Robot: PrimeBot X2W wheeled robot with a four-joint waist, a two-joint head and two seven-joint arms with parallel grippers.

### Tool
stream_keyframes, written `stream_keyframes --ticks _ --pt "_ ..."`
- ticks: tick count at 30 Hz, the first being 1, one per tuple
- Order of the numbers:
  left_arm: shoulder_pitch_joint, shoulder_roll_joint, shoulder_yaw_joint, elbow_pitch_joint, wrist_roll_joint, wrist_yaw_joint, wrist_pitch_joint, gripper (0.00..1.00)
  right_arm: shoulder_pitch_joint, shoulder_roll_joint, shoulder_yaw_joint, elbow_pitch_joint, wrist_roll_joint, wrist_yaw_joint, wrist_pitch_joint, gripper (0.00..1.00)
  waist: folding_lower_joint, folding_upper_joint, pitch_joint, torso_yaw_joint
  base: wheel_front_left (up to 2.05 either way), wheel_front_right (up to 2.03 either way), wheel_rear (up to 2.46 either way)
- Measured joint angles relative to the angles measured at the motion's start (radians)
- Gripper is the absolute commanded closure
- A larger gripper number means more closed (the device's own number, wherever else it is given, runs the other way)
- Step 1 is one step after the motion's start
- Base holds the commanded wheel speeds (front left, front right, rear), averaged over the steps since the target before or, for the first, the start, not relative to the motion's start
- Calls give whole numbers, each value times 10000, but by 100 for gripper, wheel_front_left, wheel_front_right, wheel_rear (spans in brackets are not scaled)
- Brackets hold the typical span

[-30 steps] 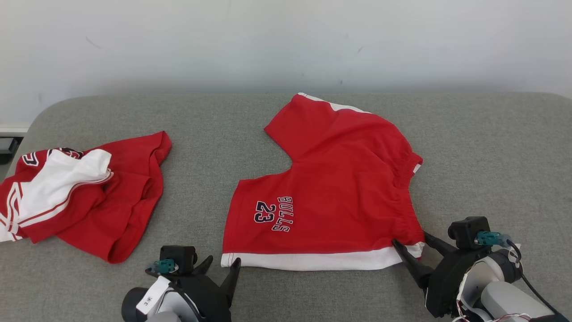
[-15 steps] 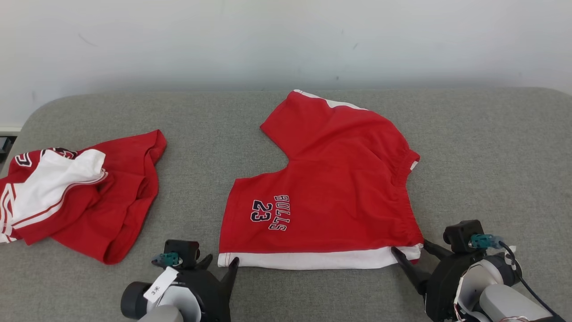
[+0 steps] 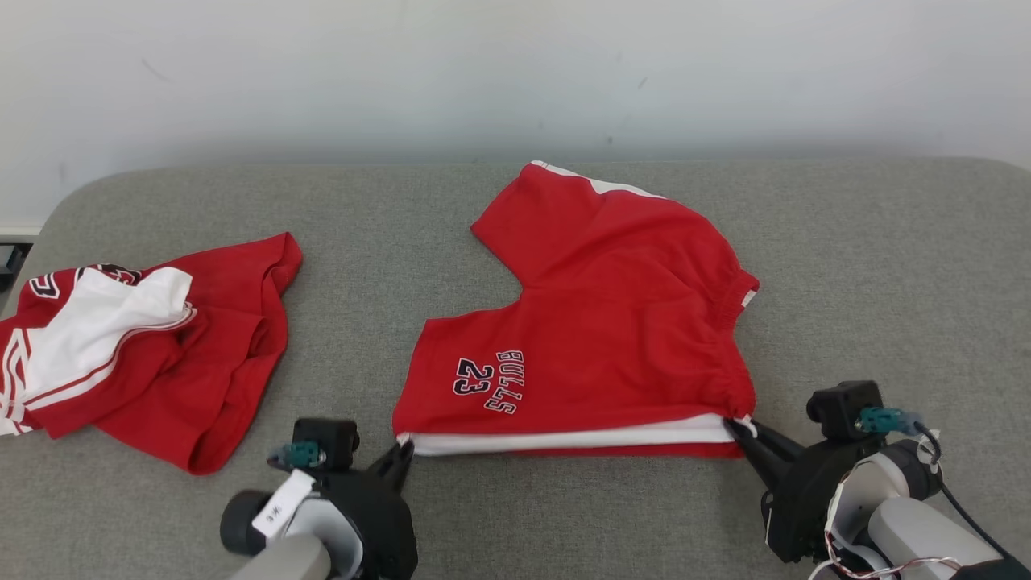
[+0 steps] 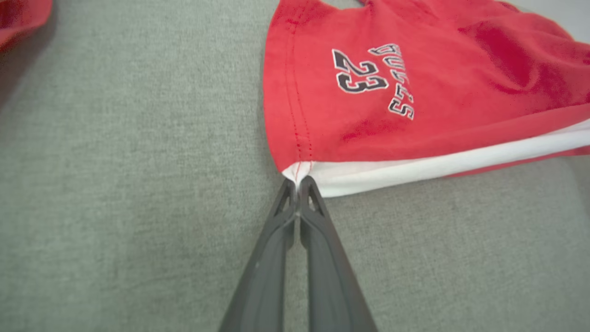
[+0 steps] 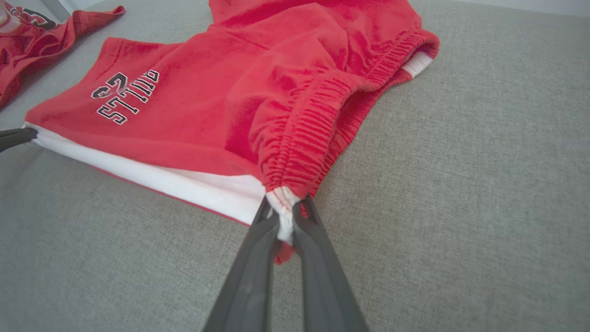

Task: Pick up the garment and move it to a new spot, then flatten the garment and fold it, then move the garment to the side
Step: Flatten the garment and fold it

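- The grey fabric surface [image 3: 886,266] spans the lower frame. The red "BULLS 23" shorts with a white side stripe [image 3: 612,322] lie centre-right on it.
- A crumpled red-and-white garment [image 3: 161,346] sits well apart, mid-left.
- The left gripper [image 3: 400,453] is pinched tight on the stripe's left corner, the right gripper [image 3: 737,425] on the gathered waistband corner.
- I'd raise both corners together, edge kept taut, so the fold lands square.
- The head view gives the layout; the right wrist view shows red cloth poking below the pinch.

A grey soft top [image 3: 886,266] with clothes on it.
The red shorts [image 3: 612,322] lie in the middle; a red and white heap [image 3: 145,346] lies at the left.
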Motion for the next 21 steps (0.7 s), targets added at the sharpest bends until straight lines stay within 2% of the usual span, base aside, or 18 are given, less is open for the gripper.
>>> stream_keyframes --ticks 5,9,13,14,16,19,21 --pt "-304 104 190 -520 -104 -307 -35 100 -278 2 -59 -92 194 63 303 100 0 0 62 48 0 0 0" --pt "-391 232 36 -633 -138 -679 410 100 -835 73 253 52 483 232 1515 100 0 0 196 -4 0 0 0" --pt "-1108 439 -48 -871 -784 -1778 1576 100 -1941 307 706 564 1066 326 3808 100 0 0 425 -160 0 0 0" --pt "-1432 483 -130 -869 -817 -1902 2127 100 -2284 412 754 721 1325 326 4451 100 0 1 506 -203 0 0 0" --pt "-1992 546 -132 -742 -1616 -1952 3643 100 -3189 621 965 1135 1590 305 5505 100 0 0 700 -292 0 0 0" --pt "-2970 593 -10 -439 -2297 -1893 5193 100 -5097 767 786 1639 1509 -320 6947 100 1 1 1046 -417 0 0 0" --pt "-4374 516 393 -316 -2311 -1837 5682 100 -6491 803 81 1770 1524 -748 7106 100 2 2 1303 -487 0 0 0"
